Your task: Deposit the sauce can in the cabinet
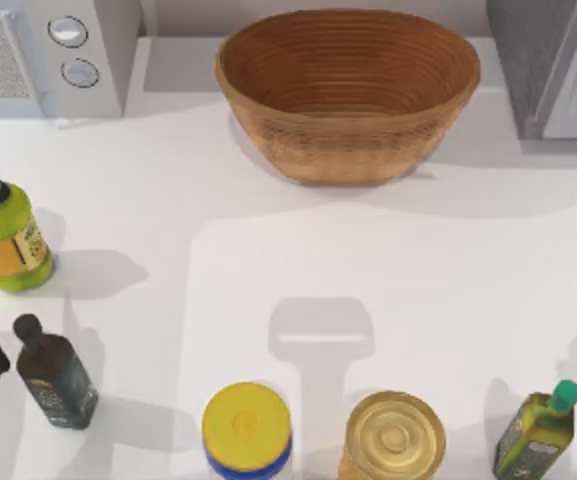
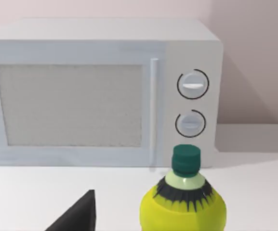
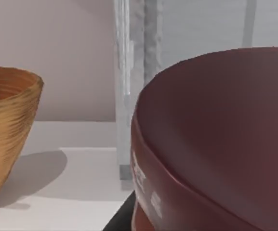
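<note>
Sauce can (image 3: 216, 144) sits right up against the right wrist camera, likely held by the right arm; grip state can't tell. Cabinet (image 3: 187, 57) lies straight beyond. Left arm parked.

My sauce can (image 3: 216, 144) shows a dark maroon top; the ribbed basket (image 1: 348, 95) is orange-brown, the cabinet (image 1: 553, 65) grey with a white frame, the table (image 1: 368, 260) white

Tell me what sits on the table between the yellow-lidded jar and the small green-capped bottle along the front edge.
In the top view, the golden-topped jar stands between the yellow-lidded jar and the green-capped bottle, with bare table on either side of it.
</note>
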`<action>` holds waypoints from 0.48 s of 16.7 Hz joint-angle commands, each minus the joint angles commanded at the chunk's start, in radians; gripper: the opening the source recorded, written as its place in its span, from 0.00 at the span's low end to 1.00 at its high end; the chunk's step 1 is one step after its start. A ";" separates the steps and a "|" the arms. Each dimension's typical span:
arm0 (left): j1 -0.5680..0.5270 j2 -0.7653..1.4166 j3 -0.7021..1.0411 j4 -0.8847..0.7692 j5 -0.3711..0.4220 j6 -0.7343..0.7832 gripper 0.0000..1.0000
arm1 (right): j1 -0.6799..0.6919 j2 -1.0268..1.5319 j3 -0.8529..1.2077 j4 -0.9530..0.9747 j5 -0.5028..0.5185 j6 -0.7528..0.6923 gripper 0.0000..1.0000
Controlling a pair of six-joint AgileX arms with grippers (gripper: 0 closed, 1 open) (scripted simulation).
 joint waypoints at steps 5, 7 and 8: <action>0.000 0.000 0.000 0.000 0.000 0.000 1.00 | 0.019 0.170 0.211 -0.064 0.031 0.012 0.00; 0.000 0.000 0.000 0.000 0.000 0.000 1.00 | 0.032 0.282 0.363 -0.106 0.051 0.016 0.00; 0.000 0.000 0.000 0.000 0.000 0.000 1.00 | 0.039 0.344 0.449 -0.130 0.061 0.018 0.00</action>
